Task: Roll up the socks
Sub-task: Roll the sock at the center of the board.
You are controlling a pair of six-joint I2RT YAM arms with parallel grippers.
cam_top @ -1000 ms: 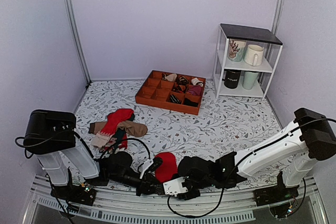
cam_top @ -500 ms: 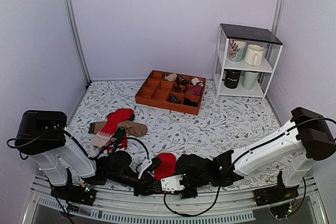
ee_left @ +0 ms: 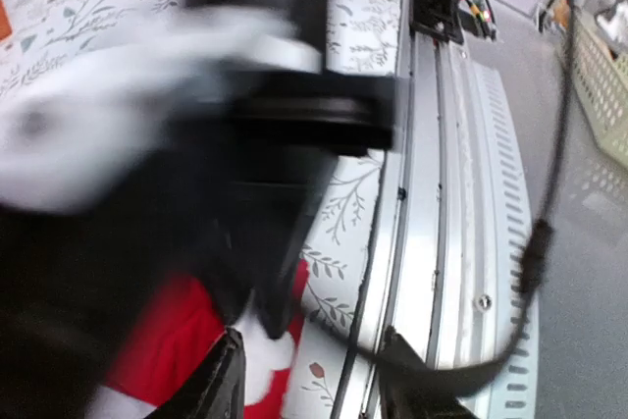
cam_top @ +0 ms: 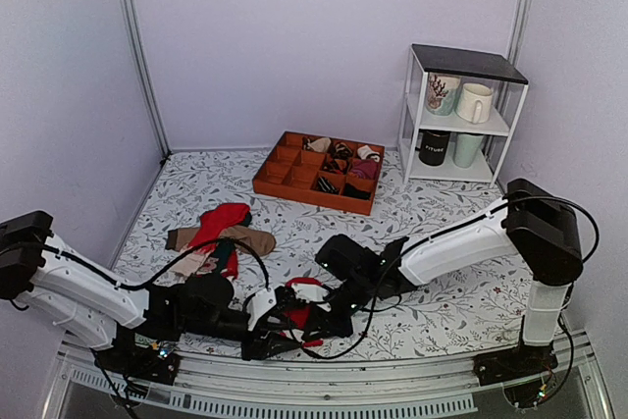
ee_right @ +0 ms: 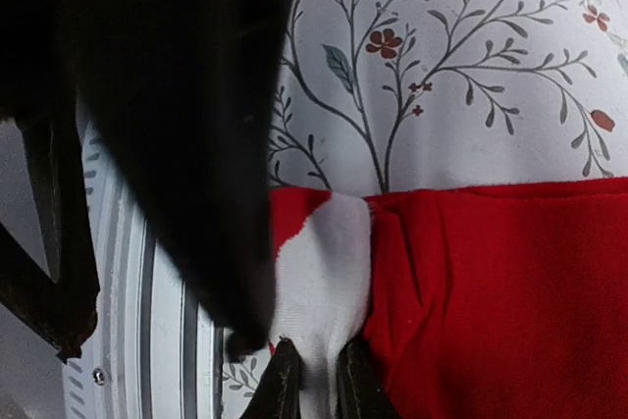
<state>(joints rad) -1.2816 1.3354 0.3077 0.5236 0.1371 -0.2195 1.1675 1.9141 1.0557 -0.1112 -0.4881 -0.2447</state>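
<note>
right gripper [ee_right: 316, 385] clamped on the whitish cuff of the socks [ee_right: 491, 282]; the red body spreads flat to one side of it on the table [ee_right: 442, 76]. left gripper [ee_left: 312, 380] released, jaws apart, sock corner just beside one finger. both sit at the near table edge, metal rail [ee_left: 451, 193] just beside the left gripper. open table beyond them, sock heap [cam_top: 221, 233] well apart
</note>
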